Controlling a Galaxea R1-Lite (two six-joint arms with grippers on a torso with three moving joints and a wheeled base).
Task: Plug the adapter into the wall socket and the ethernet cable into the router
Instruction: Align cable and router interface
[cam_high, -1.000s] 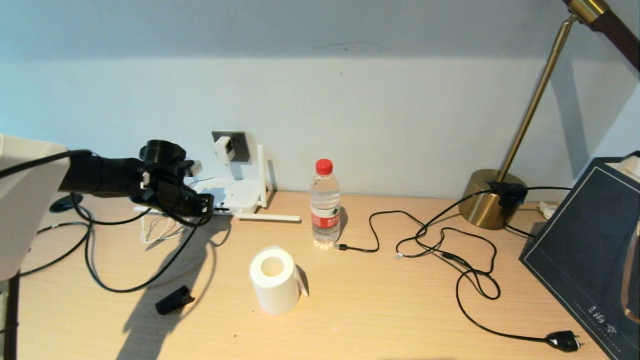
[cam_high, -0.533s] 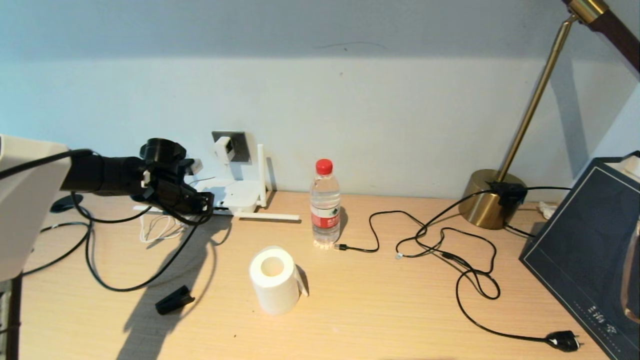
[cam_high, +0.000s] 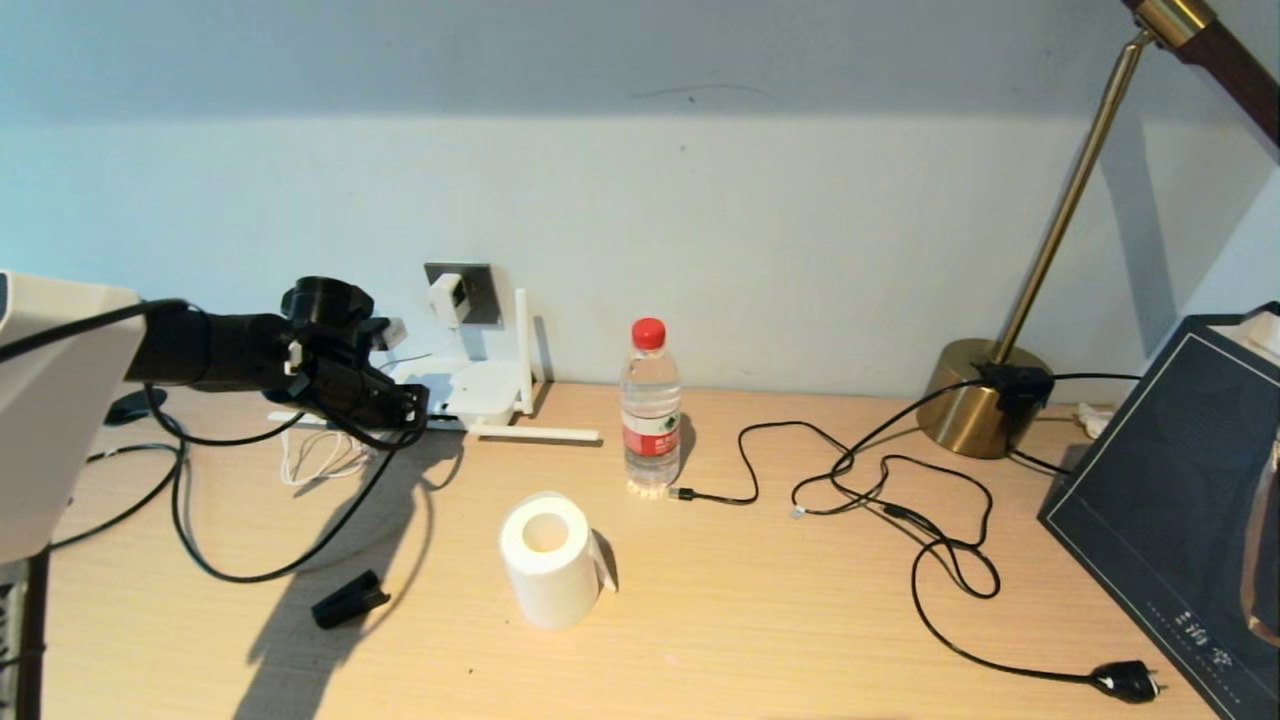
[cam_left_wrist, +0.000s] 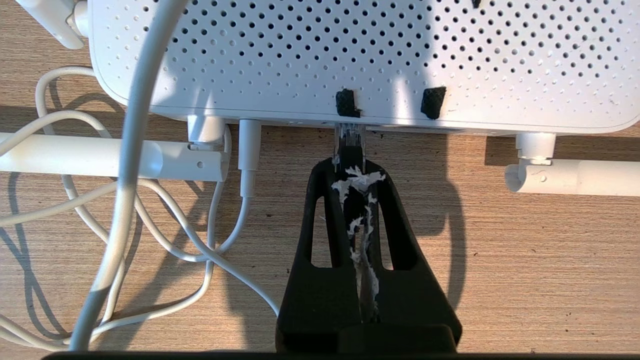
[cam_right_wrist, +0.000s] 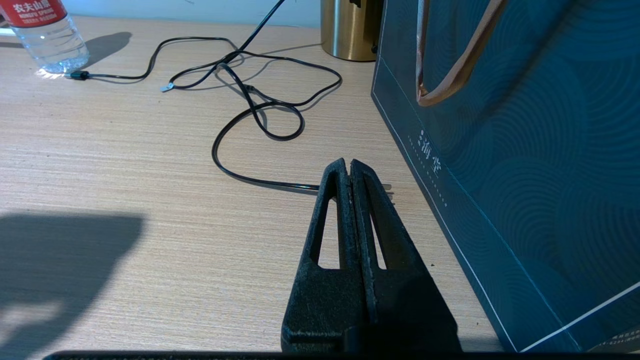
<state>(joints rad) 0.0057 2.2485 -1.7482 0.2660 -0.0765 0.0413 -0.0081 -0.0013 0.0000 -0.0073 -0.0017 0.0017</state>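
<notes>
A red-capped water bottle (cam_high: 650, 410) is standing well to the right of the left pincer (cam_high: 415, 405), and a white paper roll (cam_high: 548, 560) is sitting nearer the robot. A small black clip (cam_high: 348, 600) is lying on the desk short of that pincer. Just beside the right pincer (cam_right_wrist: 349, 165), a dark blue paper bag (cam_right_wrist: 525, 150) is standing, and a thin black cord (cam_right_wrist: 260, 110) is trailing ahead toward a brass lamp base (cam_right_wrist: 350, 30).

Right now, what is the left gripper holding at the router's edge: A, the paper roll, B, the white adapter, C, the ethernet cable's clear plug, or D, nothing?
C: in the left wrist view the left gripper is shut on the ethernet cable, its clear plug meeting a port on the router, while the adapter sits at the wall socket.
</notes>
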